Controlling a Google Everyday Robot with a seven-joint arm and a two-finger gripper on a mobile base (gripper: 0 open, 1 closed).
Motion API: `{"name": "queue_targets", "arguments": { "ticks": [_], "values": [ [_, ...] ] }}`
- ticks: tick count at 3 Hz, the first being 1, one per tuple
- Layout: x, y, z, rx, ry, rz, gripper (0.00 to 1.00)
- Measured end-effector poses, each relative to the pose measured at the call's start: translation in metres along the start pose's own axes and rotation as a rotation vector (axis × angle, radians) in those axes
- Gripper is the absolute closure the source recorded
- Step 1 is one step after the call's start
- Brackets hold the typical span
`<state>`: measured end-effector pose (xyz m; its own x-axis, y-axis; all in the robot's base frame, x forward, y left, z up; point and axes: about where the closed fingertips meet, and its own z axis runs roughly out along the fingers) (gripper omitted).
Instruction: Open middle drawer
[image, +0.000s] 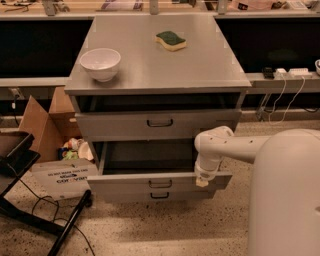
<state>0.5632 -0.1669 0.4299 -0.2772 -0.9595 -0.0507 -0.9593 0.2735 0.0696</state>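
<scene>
The middle drawer (125, 183) is a shallow grey metal drawer with a small dark loop handle (160, 183). It stands pulled well out of the cabinet, and its dark inside shows. My gripper (202, 182) hangs from the white arm (225, 145), points down, and sits at the right end of the drawer's front, at its top edge. The taller top drawer (155, 123) is above, slightly out. The lowest drawer (160, 195) shows just below the middle one's front.
A white bowl (100, 63) and a green-and-yellow sponge (171, 40) lie on the cabinet top (200, 65). An open cardboard box (50, 135) with clutter stands at the left, with a dark stand (15, 155) and cables. My white base (285, 200) fills the right.
</scene>
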Motion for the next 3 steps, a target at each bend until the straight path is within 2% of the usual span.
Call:
{"name": "queue_targets", "arguments": {
  "ticks": [1, 2, 3],
  "values": [
    [-0.001, -0.004, -0.002, 0.0, 0.0, 0.0, 1.0],
    [-0.001, -0.006, -0.003, 0.0, 0.0, 0.0, 1.0],
    [0.011, 0.01, -0.006, -0.007, 0.015, 0.035, 1.0]
  ]
}}
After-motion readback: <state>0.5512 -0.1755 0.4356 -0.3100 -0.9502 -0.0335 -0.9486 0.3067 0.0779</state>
